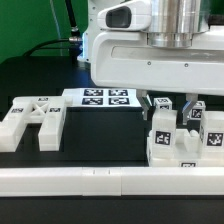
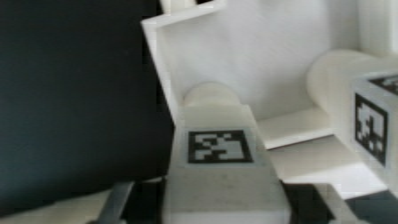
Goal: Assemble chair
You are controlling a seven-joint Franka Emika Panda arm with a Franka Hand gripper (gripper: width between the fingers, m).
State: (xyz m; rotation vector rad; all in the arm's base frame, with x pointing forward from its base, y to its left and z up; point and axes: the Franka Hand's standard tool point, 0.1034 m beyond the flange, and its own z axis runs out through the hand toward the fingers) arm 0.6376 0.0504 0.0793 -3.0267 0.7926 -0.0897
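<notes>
Step in hand: screwing of white tagged plastic bar (image 2: pixel 217 140) into white blocky chair-part cluster (image 1: pixel 185 140) directly beneath gripper (image 2: pixel 210 205). Bar sits between jaws; jaws closed on it, so bar is held. Next move: open jaws, then close again.

glossy white boxy housing (image 1: pixel 115 55); silver cylinder (image 1: pixel 180 18); dark end effector (image 2: pixel 214 203) fingers (image 2: pixel 306 200).

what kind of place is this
Probably a robotics lab bench rather than a workshop or home: a robot arm hangs over a black table, a marker board lies on it, and the white chair pieces carry square tags.
</notes>
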